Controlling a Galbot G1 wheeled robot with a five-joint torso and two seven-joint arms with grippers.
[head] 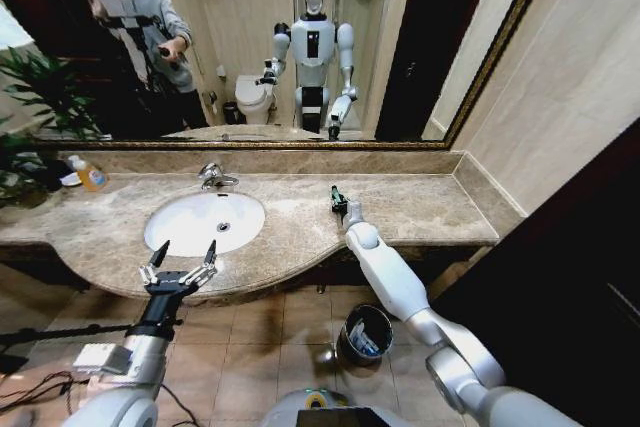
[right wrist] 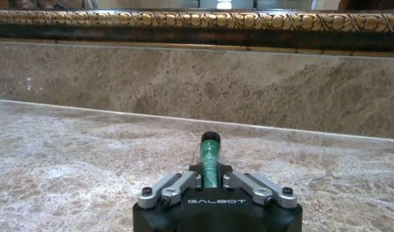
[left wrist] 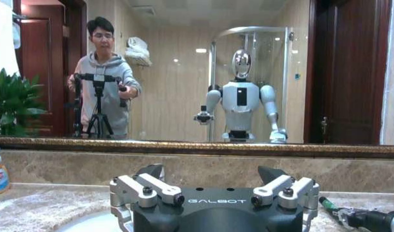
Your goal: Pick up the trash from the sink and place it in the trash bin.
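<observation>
Item in hand: green bottle (right wrist: 210, 159), slim, dark cap, between the fingers of the right gripper (head: 339, 203); cap end points toward the backsplash (right wrist: 204, 87). The gripper is down at the worktop (head: 420, 209) to the right of the sink (head: 205, 222), apart from the basin.

Sink: oval white bowl, drain at centre, chrome faucet (head: 213, 176) behind it. No trash is visible in the bowl from the head view; judged cleared, or nearly so.

Trash bin (head: 363, 333): round, dark, shiny rim, on the tiled floor below the worktop's front edge and beside the right forearm. Light-coloured pieces lie inside it, which suggests earlier items already went in.

Progress, as a judgement: late stage. The green bottle is not yet lifted or binned; lifting it, carrying it over the bin and releasing it is what remains.

Left gripper (head: 181, 259): fingers spread wide, empty, held at the curved front edge of the worktop, just in front of the sink.

Other stock: orange-yellow bottle (head: 90, 176) at the far left of the worktop, not part of the trash; plant (head: 30, 107) beside it.

Room and edges: open marble around the right gripper. The route to the bin passes outward over the front lip, then down. The side wall on the right and the backsplash limit travel that way.
</observation>
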